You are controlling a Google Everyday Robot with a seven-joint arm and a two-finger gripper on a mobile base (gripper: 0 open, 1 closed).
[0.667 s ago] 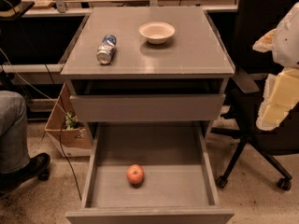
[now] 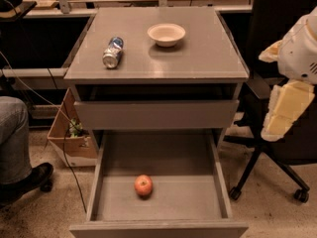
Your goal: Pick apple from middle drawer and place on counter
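Resting on the bare floor of the wide, deep grey metal middle drawer [image 2: 185, 205], which is pulled fully out, the small round red-orange apple [image 2: 143, 185] sits left of the drawer's middle and closer to its back wall than to its front. It touches neither side wall.

Above it, a shallower grey drawer with a plain front panel [image 2: 156, 114] is open only slightly. The smooth, glossy grey square counter [image 2: 198, 58] tops the cabinet. A crushed silver-blue can [image 2: 113, 52] lies on its side near the counter's left edge, about midway from front to back. A round beige bowl [image 2: 166, 34] stands upright around the middle from front to back, close to the centre line and well apart from the can.

The pale yellow two-finger gripper [image 2: 282, 113], hanging under a white arm housing, hovers off the counter's right edge near its front right corner, well apart from the apple. It is released; it grasps nothing.

A black office chair [image 2: 277, 14] stands behind the gripper. A brown cardboard box [image 2: 64, 133] sits on the floor below the counter's left edge, beside a jeans-clad leg [image 2: 12, 138].
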